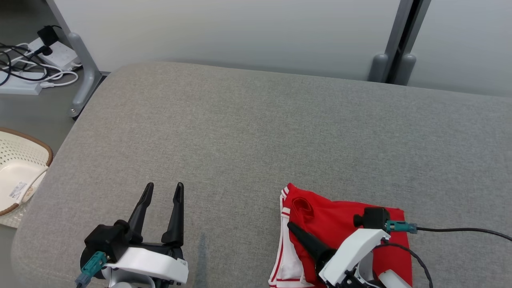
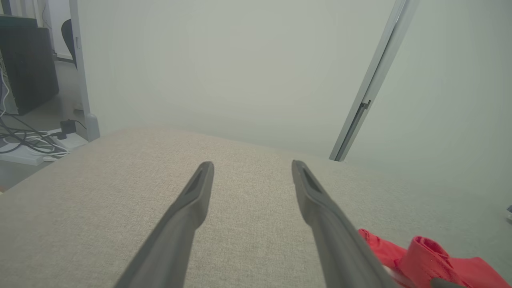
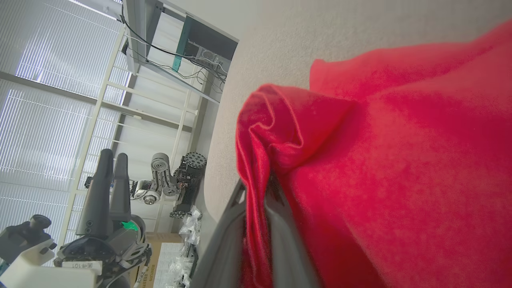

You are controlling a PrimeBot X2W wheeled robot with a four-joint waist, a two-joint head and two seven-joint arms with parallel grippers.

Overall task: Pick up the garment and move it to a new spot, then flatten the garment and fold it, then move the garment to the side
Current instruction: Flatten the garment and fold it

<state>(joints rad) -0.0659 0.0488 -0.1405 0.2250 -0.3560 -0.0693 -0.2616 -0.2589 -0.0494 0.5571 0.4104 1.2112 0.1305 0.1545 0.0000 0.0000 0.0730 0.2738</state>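
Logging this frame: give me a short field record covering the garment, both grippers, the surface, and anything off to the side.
garment: red with red-and-white striped trim, bunched at the near right of the surface
right gripper: shut on a fold of the garment
left gripper: open, holding nothing, over bare fabric left of the garment
surface: grey upholstered top
beside it, left: pale perforated basket; power strip with cables on the floor
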